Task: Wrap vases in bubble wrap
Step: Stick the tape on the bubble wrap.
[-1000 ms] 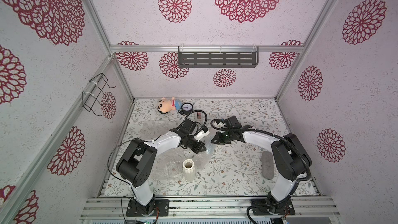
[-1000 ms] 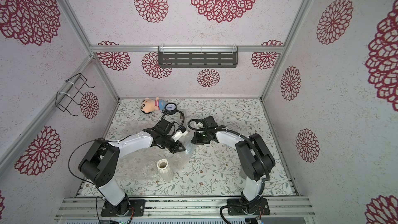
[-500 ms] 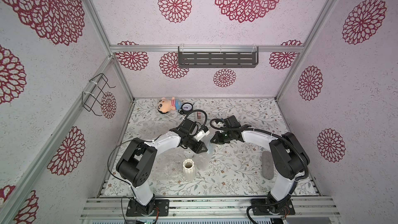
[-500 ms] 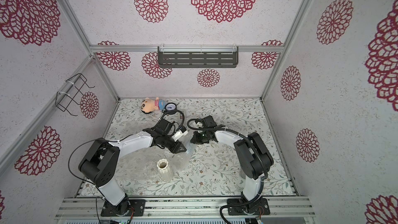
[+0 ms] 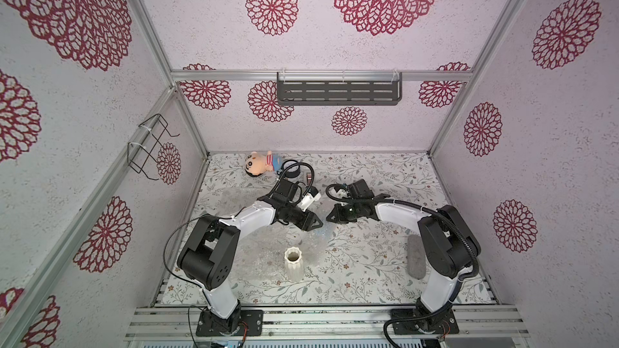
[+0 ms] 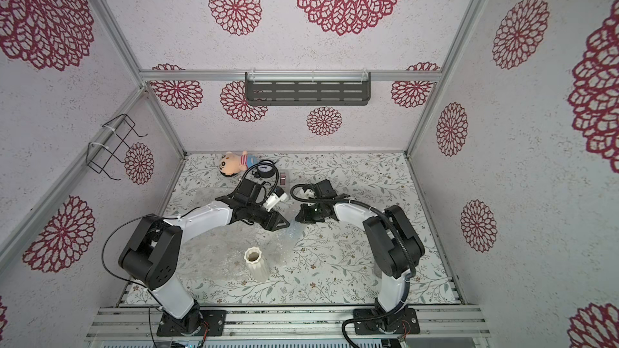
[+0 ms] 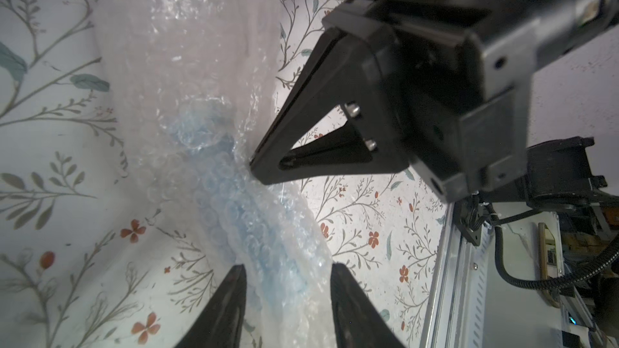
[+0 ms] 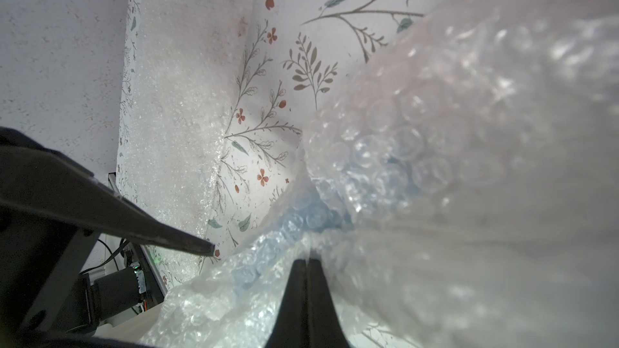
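Top views bright and even, soft shadows — wrist views blur up close, bubble wrap (image 8: 469, 128) glinting.

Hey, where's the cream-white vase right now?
In both top views the cream-white vase stands upright on the floral table, near its front edge, left of centre, closer to the camera than the left pincer.
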`<state>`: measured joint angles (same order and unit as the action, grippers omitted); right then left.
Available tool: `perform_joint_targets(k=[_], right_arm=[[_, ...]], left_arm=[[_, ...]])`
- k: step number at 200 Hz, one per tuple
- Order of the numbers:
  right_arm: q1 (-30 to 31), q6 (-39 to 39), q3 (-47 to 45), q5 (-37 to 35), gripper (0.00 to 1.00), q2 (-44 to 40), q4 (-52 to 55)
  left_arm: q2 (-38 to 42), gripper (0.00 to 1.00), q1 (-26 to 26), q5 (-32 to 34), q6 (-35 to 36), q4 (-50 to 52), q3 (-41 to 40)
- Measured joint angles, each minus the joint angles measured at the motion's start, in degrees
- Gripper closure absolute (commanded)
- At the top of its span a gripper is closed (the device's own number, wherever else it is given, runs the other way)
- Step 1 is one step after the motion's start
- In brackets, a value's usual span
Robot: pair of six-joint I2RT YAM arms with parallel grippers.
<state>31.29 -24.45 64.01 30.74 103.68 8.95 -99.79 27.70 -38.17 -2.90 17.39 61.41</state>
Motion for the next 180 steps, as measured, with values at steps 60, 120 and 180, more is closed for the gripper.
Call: perform_joint_targets(k=[60,120,180], right_arm=[[0.0,0.0,0.0,0.5,1.00,0.6,-1.1],[0.0,0.0,0.0,1.0,1.00,0.9,-1.4],[0.0,0.0,0.3,1.0,1.00,1.2,-1.4]], left_arm=[[-2.7,0.54,0.0,1.5,-6.8,-6.1,0.9],[-6.0,0.56,0.0,2.0,-11.0,-10.7,0.9],[-7.4,0.73,0.7,1.0,-12.2,-13.4,0.9]])
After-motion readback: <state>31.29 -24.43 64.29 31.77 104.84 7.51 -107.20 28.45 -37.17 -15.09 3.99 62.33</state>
